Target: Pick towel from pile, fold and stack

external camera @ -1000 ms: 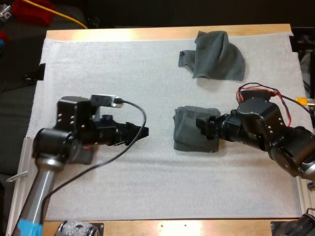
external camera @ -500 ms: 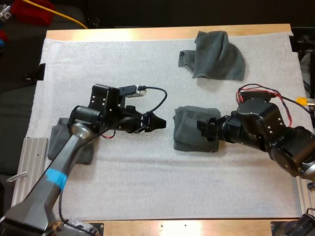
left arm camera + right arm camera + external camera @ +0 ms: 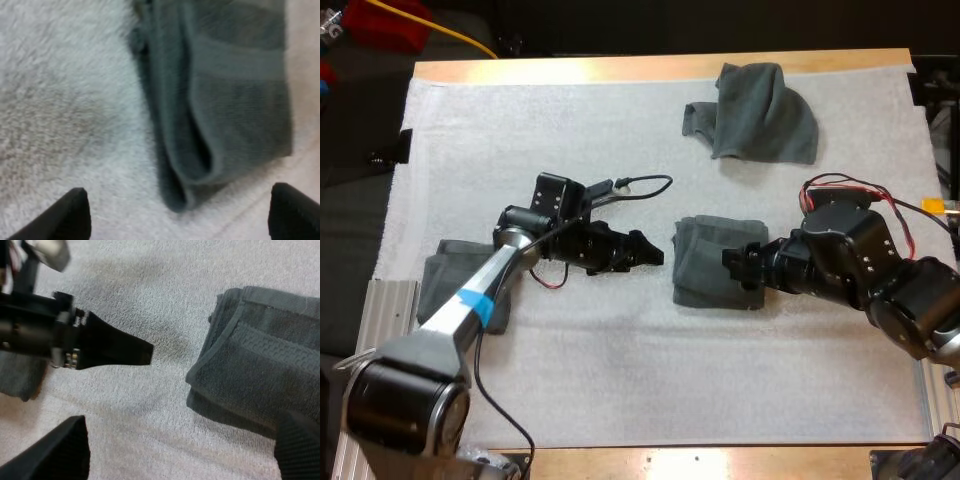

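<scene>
The left gripper (image 3: 648, 250) sits low over the white mat (image 3: 620, 380), just beside the folded towel (image 3: 705, 260). Its fingers (image 3: 75, 216) are wide apart and hold nothing. The right gripper (image 3: 732, 268) is over the other side of that same towel. Its fingers (image 3: 57, 452) are wide apart too, with nothing in them. A crumpled towel (image 3: 760, 112) lies near the far side of the mat. A third towel (image 3: 445, 275) lies partly under the left arm (image 3: 480, 300).
</scene>
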Robot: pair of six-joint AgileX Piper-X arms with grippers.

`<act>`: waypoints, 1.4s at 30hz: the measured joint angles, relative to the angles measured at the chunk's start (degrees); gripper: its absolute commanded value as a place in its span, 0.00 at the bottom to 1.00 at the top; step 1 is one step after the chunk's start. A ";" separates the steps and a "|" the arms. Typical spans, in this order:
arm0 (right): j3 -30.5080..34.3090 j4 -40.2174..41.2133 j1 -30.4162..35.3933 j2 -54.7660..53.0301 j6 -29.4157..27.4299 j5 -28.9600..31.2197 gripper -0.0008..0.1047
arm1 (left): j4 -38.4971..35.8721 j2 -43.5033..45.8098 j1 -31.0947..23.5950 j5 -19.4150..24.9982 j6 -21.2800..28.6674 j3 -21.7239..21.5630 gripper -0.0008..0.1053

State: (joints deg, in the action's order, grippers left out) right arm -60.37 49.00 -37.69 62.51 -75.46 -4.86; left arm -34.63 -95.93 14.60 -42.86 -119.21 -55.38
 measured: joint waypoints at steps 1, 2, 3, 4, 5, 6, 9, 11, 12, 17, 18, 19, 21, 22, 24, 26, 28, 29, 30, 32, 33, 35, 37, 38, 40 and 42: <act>0.00 0.00 0.00 0.00 0.00 0.00 0.71 | 0.36 -0.76 0.00 -0.15 0.00 0.00 0.67; 0.00 0.00 0.00 0.00 0.00 0.00 0.71 | 0.47 -1.46 0.00 -0.35 -0.03 0.00 0.67; 0.00 0.00 0.00 0.00 0.00 0.00 0.71 | 0.58 -1.94 0.00 -0.84 -0.26 0.00 0.67; 0.00 0.00 0.00 0.00 0.00 0.00 0.71 | 0.59 -2.49 0.00 -1.13 -0.30 0.00 0.67; 0.00 0.00 0.00 0.00 0.00 0.00 0.71 | 0.62 -2.92 0.00 -1.33 -0.31 0.00 0.67; 0.00 0.00 0.00 0.00 0.00 0.00 0.71 | 0.73 -3.26 0.00 -1.34 -0.52 0.00 0.67; 0.00 0.00 0.00 0.00 0.00 0.00 0.71 | 1.17 -4.29 0.00 -1.50 -2.22 0.00 0.67; 0.00 0.00 0.00 0.00 0.00 0.00 0.71 | 1.63 -5.21 0.00 -1.62 -3.22 0.00 0.67; 0.00 0.00 0.00 0.00 0.00 0.00 0.71 | 1.64 -5.57 0.00 -1.59 -3.55 0.00 0.67; 0.00 0.00 0.00 0.00 0.00 0.00 0.71 | 1.64 -6.67 0.10 -1.79 -4.73 0.00 0.67; 0.00 0.00 0.00 0.00 0.00 0.00 0.71 | 1.64 -6.67 0.38 -1.79 -4.79 0.00 0.67; 0.00 0.00 0.00 0.00 0.00 0.00 0.71 | 1.64 -6.67 0.71 -1.79 -4.76 -0.15 0.67; 0.00 0.00 0.00 0.00 0.00 0.00 0.71 | 2.05 -6.67 1.80 -1.79 -5.00 -0.19 0.67; 0.00 0.00 0.00 0.00 0.00 0.00 0.71 | 2.30 -6.67 2.42 -1.79 -5.47 -0.18 0.67; 0.00 0.00 0.00 0.00 0.00 0.00 0.71 | 3.57 -6.79 4.09 -1.79 -6.97 -0.18 0.67; 0.00 0.00 0.00 0.00 0.00 0.00 0.71 | 5.23 -7.07 5.36 -1.79 -9.10 -0.41 0.67; 0.00 0.00 0.00 0.00 0.00 0.00 0.71 | 5.70 -7.69 6.40 -1.79 -10.73 -1.24 0.67; 0.00 0.00 0.00 0.00 0.00 0.00 0.71 | 5.81 -8.09 6.80 -1.79 -11.39 -1.77 0.67; 0.00 0.00 0.00 0.00 0.00 0.00 0.71 | 5.81 -8.63 6.97 -1.79 -11.84 -2.51 0.67; 0.00 0.00 0.00 0.00 0.00 0.00 0.71 | 5.28 -9.80 7.52 -1.79 -12.55 -4.33 0.67; 0.00 0.00 0.00 0.00 0.00 0.00 0.71 | 4.79 -10.29 7.78 -1.79 -12.86 -5.31 0.67; 0.00 0.00 0.00 0.00 0.00 0.00 0.71 | 4.48 -11.50 8.21 -1.79 -13.83 -7.10 0.66; 0.00 0.00 0.00 0.00 0.00 0.00 0.71 | 3.35 -12.63 9.00 -1.79 -14.38 -9.06 0.65; 0.00 0.00 0.00 0.00 0.00 0.00 0.71 | 2.54 -13.17 9.36 -1.79 -14.62 -9.94 0.65; 0.00 0.00 0.00 0.00 0.00 0.00 0.71 | 0.41 -14.43 9.92 -1.79 -14.77 -12.06 0.65; 0.00 0.00 0.00 0.00 0.00 0.00 0.71 | -1.96 -15.54 10.30 -1.79 -14.94 -13.91 0.65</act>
State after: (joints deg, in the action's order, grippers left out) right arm -60.37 49.00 -37.69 62.51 -75.46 -4.86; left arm -36.60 -111.47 24.89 -44.66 -134.15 -69.30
